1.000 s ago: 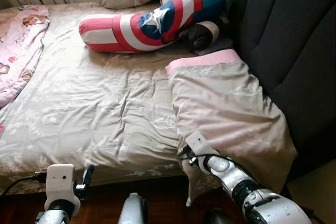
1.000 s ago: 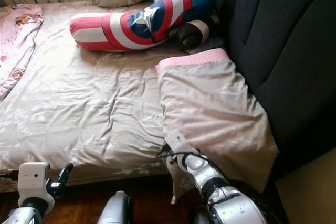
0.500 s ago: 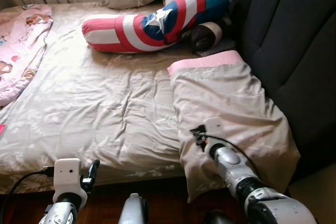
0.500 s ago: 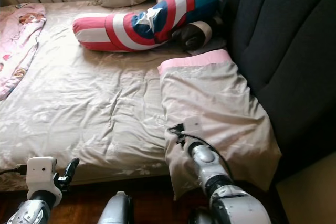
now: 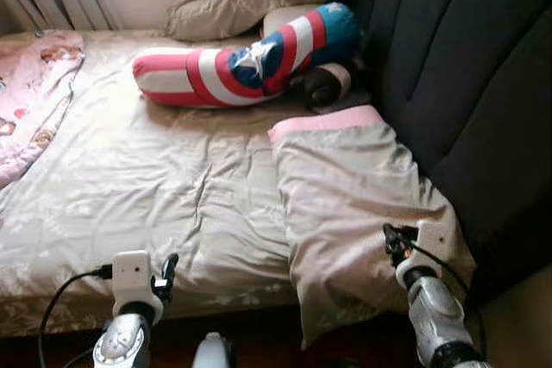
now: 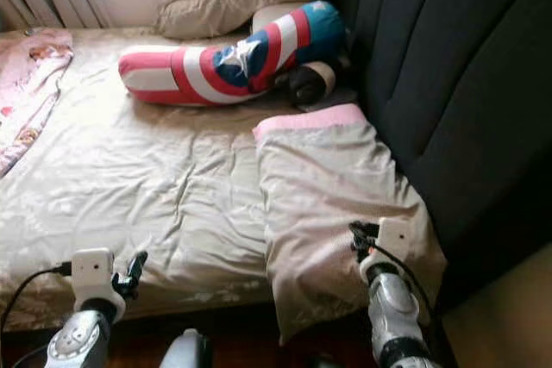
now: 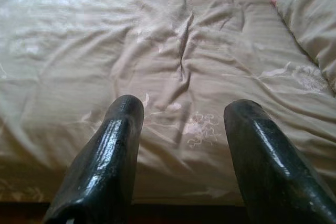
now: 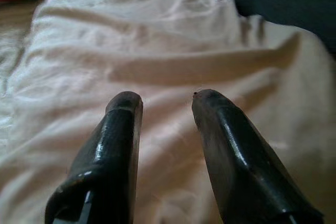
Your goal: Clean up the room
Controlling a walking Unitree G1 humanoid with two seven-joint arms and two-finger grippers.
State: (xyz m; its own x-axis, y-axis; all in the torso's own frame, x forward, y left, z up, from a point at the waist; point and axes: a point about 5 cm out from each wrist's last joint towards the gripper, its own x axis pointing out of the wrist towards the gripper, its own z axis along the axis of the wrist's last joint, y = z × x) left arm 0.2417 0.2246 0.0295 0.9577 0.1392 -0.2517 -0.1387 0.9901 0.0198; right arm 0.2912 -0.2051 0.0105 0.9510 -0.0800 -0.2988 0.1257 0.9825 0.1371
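The pillow (image 5: 362, 196) lies at the right of the frame, on the bed (image 5: 155, 178) by the dark headboard (image 5: 466, 84). The right gripper (image 8: 165, 103) hangs over the pillow's low right part, its 2 fingers apart and holding nothing. The left gripper (image 7: 181, 114) is at the lower left, over the sheet, wide open and empty. A striped bolster (image 5: 241, 53) lies at the top.

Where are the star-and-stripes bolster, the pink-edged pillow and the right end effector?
star-and-stripes bolster (image 5: 233, 66), left eye view, on its white star.
pink-edged pillow (image 5: 345, 178), left eye view, middle of its beige face.
right end effector (image 8: 165, 108), right wrist view, midway between the fingertips, open over the pillow.
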